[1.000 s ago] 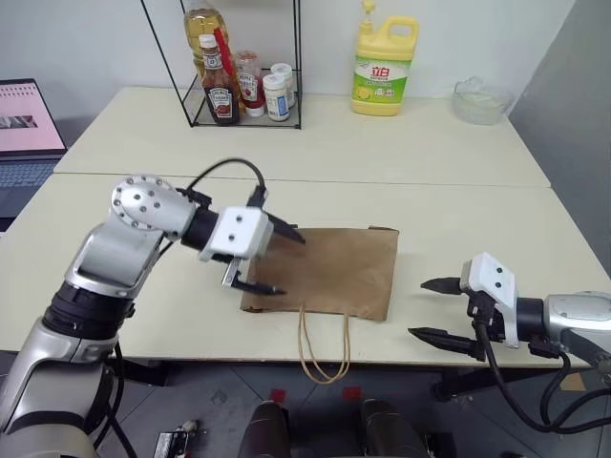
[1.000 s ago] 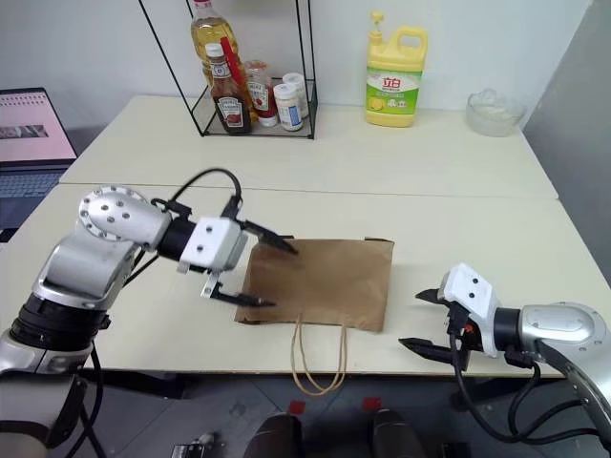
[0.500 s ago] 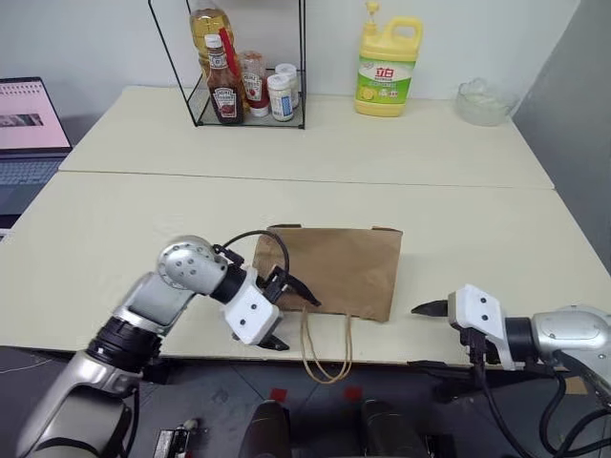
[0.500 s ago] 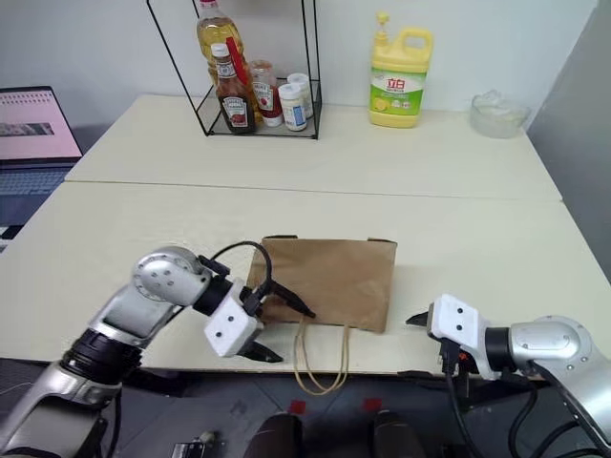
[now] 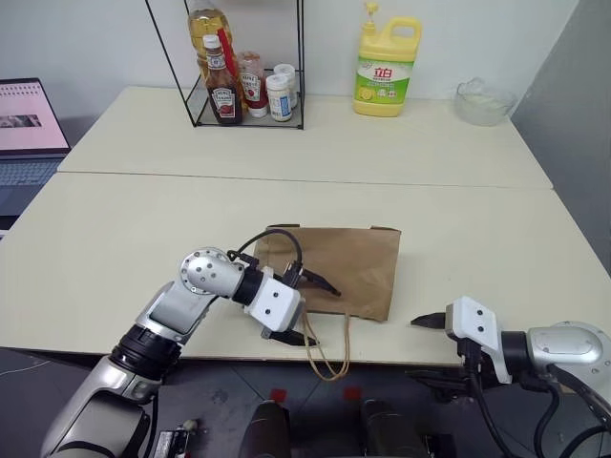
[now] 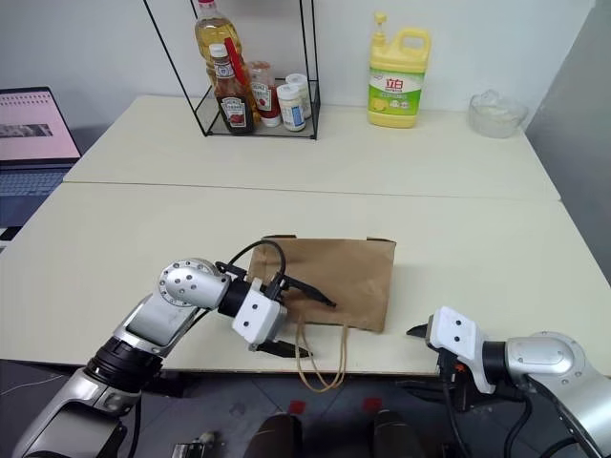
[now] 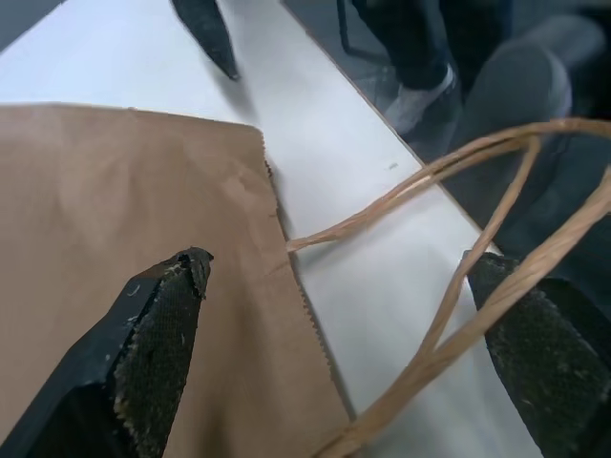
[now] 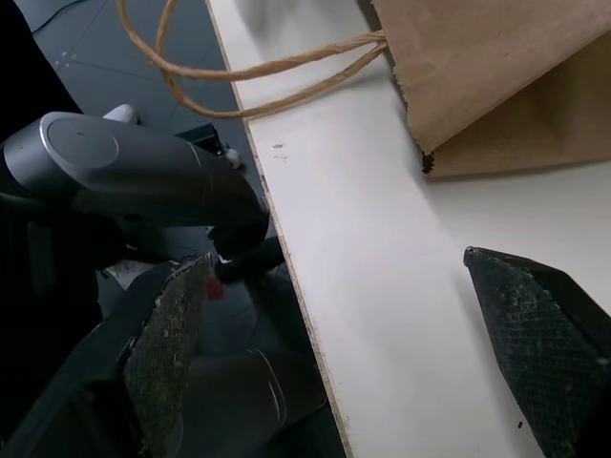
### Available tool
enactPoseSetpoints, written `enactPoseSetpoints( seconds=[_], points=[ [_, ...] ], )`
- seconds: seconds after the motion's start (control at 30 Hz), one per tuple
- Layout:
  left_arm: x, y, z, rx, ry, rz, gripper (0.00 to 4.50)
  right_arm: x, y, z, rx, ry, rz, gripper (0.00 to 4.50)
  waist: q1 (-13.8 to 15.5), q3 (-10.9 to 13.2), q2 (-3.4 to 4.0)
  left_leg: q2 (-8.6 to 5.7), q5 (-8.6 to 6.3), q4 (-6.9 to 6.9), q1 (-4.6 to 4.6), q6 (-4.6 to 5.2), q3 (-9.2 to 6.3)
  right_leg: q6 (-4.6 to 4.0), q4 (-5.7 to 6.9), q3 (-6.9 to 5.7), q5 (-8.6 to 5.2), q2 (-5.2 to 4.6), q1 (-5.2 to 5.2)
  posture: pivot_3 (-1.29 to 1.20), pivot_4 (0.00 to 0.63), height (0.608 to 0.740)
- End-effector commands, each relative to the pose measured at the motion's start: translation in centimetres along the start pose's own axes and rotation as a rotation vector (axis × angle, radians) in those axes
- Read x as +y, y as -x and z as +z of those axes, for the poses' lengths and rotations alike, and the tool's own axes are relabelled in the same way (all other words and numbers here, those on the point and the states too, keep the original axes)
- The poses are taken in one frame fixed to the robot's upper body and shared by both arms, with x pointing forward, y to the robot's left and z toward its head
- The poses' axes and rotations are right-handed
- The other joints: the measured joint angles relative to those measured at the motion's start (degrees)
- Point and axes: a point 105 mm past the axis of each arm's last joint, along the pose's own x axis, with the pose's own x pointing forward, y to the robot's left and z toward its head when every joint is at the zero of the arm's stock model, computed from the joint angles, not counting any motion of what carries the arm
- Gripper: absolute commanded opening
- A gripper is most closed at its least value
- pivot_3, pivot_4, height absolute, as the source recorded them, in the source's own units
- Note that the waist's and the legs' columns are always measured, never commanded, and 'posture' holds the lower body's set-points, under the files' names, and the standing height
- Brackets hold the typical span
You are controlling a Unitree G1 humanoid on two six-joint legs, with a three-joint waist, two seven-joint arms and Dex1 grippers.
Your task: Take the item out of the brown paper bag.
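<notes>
Left eye view: one brown paper bag (image 5: 339, 270), lying flat near the front edge of the counter (image 5: 286, 143), mouth toward that edge, its two twine handles (image 5: 326, 355) hanging over it. The item itself cannot be seen; whether it lies inside the bag cannot be told. Left gripper (image 5: 310, 310): jaws spread wide and grasping nothing, one finger over the bag's front corner, the other at the counter edge beside the handles. Right gripper (image 5: 427, 351): jaws likewise released, empty, at the counter's front edge, well apart from the bag. Rear of counter: wire rack (image 5: 243, 67) with bottles; yellow detergent jug (image 5: 386, 65).
</notes>
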Motion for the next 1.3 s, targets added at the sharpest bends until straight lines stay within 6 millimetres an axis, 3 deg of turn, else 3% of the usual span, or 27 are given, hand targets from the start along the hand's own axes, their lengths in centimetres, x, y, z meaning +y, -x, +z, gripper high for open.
enactPoseSetpoints(
  seconds=[0.03, 0.37, 0.67, 0.77, 1.0, 1.17, 1.3],
  points=[
    [0.4, 0.6, 1.1, -0.025, 0.023, 0.013, 4.5, 0.1, 0.5, 1.0, -0.017, 0.051, 0.003, 4.45, 0.0, 0.0, 0.0, 0.0, 0.0, 0.0, 0.0, 0.0, 0.0, 0.0, 0.0, 0.0, 0.0, 0.0, 0.0, 0.0, 0.15, 0.74],
    [0.1, 1.4, 0.9, -0.02, 0.126, 0.013, 4.5, -0.1, 0.4, 1.2, -0.016, 0.05, 0.013, 4.45, 0.01, 0.0, 0.0, 0.0, 0.0, 0.01, 0.01, 0.0, 0.0, 0.0, 0.0, 0.0, 0.0, 0.0, 0.01, 0.0, 0.15, 0.74],
    [1.9, 0.4, 0.8, -0.047, 0.124, 0.128, 4.5, 0.0, 0.4, 1.4, -0.019, 0.058, 0.02, 4.45, 0.06, 0.0, 0.0, 0.0, 0.0, 0.01, 0.01, 0.0, 0.0, 0.0, 0.0, 0.0, 0.0, 0.0, 0.0, 0.0, 0.15, 0.74],
    [2.0, 0.0, 1.0, -0.073, 0.136, 0.127, 3.89, -0.2, 0.6, 1.6, -0.023, 0.064, 0.018, 4.5, 0.06, 0.0, 0.0, 0.0, 0.0, 0.01, 0.01, 0.0, 0.0, 0.0, 0.0, 0.0, 0.0, 0.0, 0.01, 0.0, 0.15, 0.74],
    [2.9, 0.5, 1.0, -0.088, 0.179, 0.164, 1.71, -0.2, 0.7, 1.3, -0.011, 0.131, 0.036, 4.5, 0.08, 0.0, 0.0, 0.0, 0.0, 0.01, 0.02, 0.0, 0.0, 0.0, 0.0, 0.0, 0.0, 0.0, 0.02, 0.0, 0.15, 0.74],
    [5.1, 1.2, 1.0, -0.131, 0.297, 0.285, 0.12, 0.6, 0.7, 0.6, -0.031, 0.318, 0.065, 4.5, 0.16, 0.0, 0.0, -0.02, 0.0, 0.02, 0.0, 0.0, 0.0, 0.0, -0.03, -0.01, 0.0, -0.01, 0.02, 0.0, 0.15, 0.74],
    [7.0, 1.7, 1.0, -0.162, 0.385, 0.389, 0.02, 1.0, 0.3, -0.3, -0.049, 0.495, 0.087, 4.5, 0.05, 0.0, 0.0, -0.02, 0.0, 0.02, 0.02, 0.0, -0.01, 0.01, 0.0, -0.02, 0.0, -0.01, 0.03, 0.0, 0.15, 0.74]
  ],
)
